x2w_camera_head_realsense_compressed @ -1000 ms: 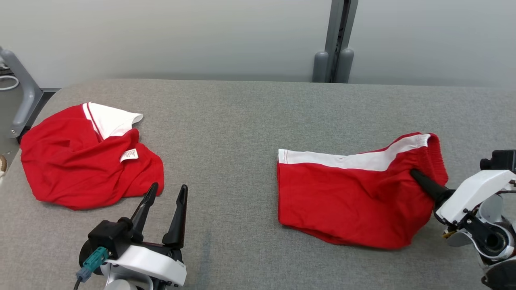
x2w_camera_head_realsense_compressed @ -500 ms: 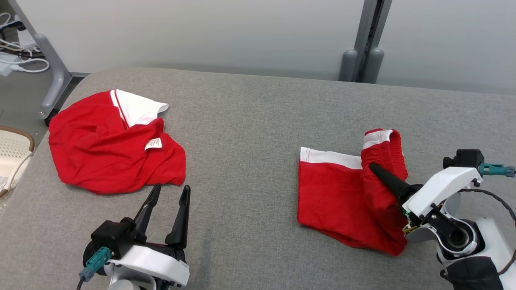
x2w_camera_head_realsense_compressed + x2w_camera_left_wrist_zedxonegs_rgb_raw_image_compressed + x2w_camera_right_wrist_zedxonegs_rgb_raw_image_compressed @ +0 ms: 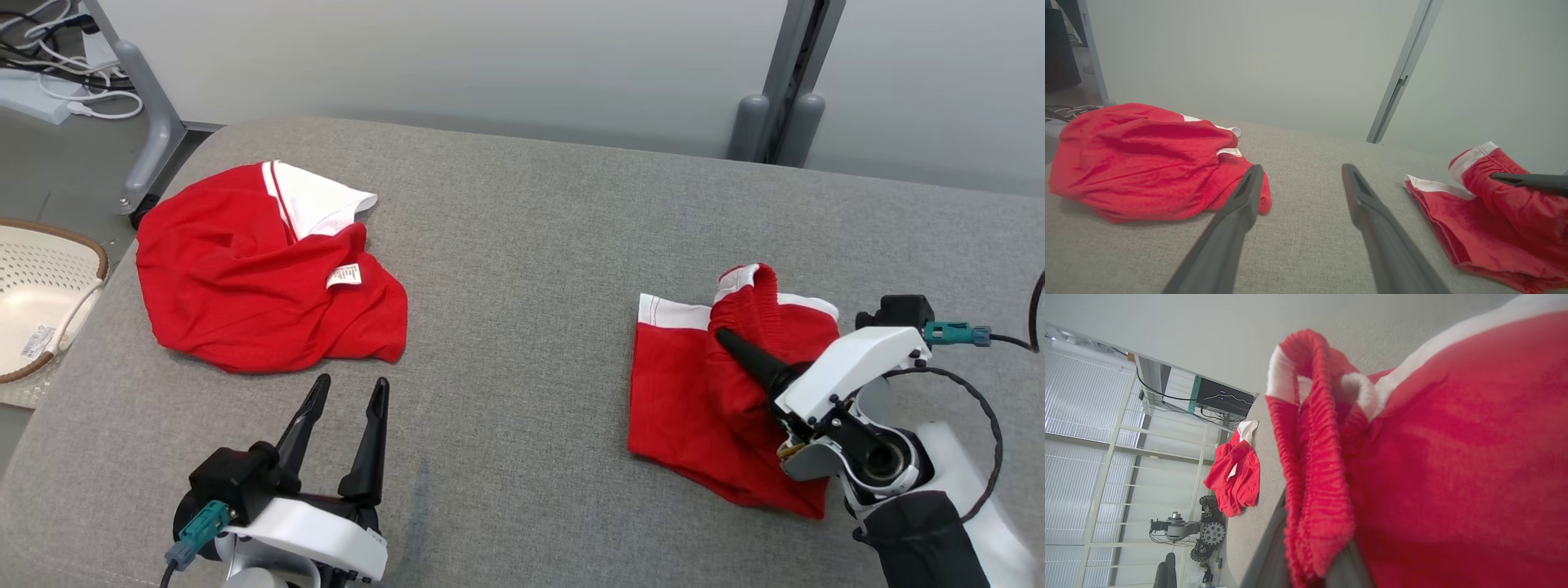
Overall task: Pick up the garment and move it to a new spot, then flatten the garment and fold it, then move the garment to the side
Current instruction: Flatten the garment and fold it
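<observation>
The garment [image 3: 694, 400] is a pair of red shorts with a white side stripe, lying on the right part of the grey padded table [image 3: 522, 245]. My right gripper [image 3: 727, 341] is shut on its ribbed waistband, which is lifted and doubled over toward the leg end. In the right wrist view the waistband [image 3: 1310, 465] bunches over the dark fingers [image 3: 1267, 555]. From the left wrist camera the shorts [image 3: 1474, 228] lie at the right. My left gripper [image 3: 352, 381] stands open near the front edge, holding nothing, its tips [image 3: 1301, 167] pointing at bare table.
A second red garment [image 3: 261, 278] with a white panel and a label lies crumpled at the table's left [image 3: 1139, 159]. A white basket [image 3: 41, 302] sits on the floor beyond the left edge. A grey post [image 3: 780, 98] stands behind the table.
My right gripper has drawn the waistband leftward over the shorts, so they now lie shorter and doubled. The head view has also shifted. The left gripper has moved a little to the left over the table.
</observation>
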